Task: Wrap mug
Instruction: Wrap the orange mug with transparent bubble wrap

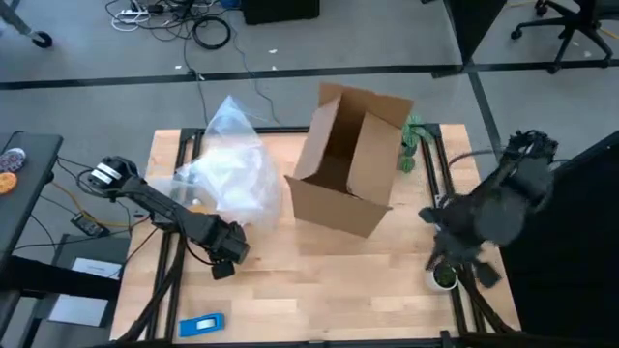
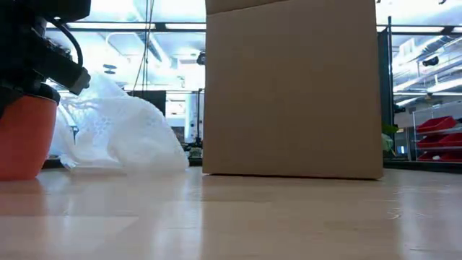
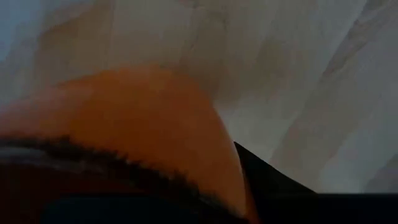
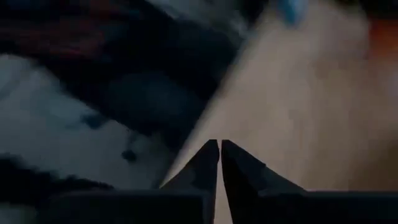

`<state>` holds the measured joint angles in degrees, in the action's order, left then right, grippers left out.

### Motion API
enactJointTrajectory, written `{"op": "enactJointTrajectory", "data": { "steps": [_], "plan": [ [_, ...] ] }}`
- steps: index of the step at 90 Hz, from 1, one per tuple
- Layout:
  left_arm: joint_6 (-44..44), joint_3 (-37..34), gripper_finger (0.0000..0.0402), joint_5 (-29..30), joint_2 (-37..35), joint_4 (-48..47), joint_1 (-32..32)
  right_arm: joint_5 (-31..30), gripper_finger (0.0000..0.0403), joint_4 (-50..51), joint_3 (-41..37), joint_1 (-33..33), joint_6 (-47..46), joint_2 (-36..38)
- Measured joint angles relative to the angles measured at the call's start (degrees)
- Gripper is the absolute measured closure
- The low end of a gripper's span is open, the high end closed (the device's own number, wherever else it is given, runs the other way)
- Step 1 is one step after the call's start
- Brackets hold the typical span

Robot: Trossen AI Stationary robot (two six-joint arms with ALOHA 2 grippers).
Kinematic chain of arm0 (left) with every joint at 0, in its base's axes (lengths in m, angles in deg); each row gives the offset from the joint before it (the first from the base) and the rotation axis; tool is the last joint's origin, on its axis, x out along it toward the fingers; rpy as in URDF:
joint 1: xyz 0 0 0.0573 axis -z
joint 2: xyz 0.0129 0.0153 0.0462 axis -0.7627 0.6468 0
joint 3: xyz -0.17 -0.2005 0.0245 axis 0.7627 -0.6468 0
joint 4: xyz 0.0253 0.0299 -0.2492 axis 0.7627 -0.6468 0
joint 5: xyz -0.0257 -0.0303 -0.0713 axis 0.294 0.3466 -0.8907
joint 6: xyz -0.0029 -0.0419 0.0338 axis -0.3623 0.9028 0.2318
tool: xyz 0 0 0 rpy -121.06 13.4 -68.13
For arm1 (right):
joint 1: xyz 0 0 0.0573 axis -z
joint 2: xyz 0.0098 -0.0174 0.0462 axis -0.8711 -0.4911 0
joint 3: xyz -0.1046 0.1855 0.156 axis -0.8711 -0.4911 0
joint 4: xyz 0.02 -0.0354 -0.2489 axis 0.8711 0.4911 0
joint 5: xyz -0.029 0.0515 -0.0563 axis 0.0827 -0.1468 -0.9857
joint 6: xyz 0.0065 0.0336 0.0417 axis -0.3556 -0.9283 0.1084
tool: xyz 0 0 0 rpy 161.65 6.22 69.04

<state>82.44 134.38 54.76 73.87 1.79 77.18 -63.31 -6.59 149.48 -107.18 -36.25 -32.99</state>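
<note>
Orange mug point(image 2: 25, 137) sits on the bench point(image 1: 338, 280) by its left edge, right up against the clear plastic wrap point(image 1: 227, 169), presumably so it's handy for wrapping. Left hand point(image 1: 228, 253) is at the mug; can't tell its grip. Right hand point(image 4: 219, 163) is pinched closed, empty, moving off right.

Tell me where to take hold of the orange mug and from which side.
Grip the mug by its upper wall near the rim, coming straight down from above. In the low view it stands upright on the table and narrows toward its base, so the top gives the fuller hold. The left end effector hangs just over it. No handle shows, so do not count on one.
</note>
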Motion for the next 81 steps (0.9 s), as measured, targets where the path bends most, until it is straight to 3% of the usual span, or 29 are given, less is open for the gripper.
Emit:
{"op": "enactJointTrajectory", "data": {
  "steps": [9,19,31,44,56,81],
  "plan": [
    [0.0,0.0,0.0384,0.0,0.0,0.1,0.0,-9.1,0.0403,1.2,-7.6,0.5,-7.5,0.0],
    [0.2,0.1,0.0384,-1.8,0.0,1.5,0.0,-12.9,0.0403,-1.9,-16.9,3.3,-11.4,0.0],
    [0.2,0.5,0.0384,-2.6,0.0,1.8,0.0,-17.5,0.0403,-14.0,-27.2,7.7,-12.4,0.0],
    [-0.3,1.7,0.0384,-4.0,0.1,3.2,0.0,-22.7,0.0403,-29.5,-35.8,13.5,-7.1,-0.1],
    [-0.4,1.7,0.0384,-3.5,0.1,3.4,0.0,-27.4,0.0403,-34.8,-39.7,19.5,-5.6,-0.1],
    [-0.4,1.7,0.0370,-1.1,0.1,3.0,0.0,-30.8,0.0403,-43.0,-40.6,26.9,1.1,0.0]
  ]
}}
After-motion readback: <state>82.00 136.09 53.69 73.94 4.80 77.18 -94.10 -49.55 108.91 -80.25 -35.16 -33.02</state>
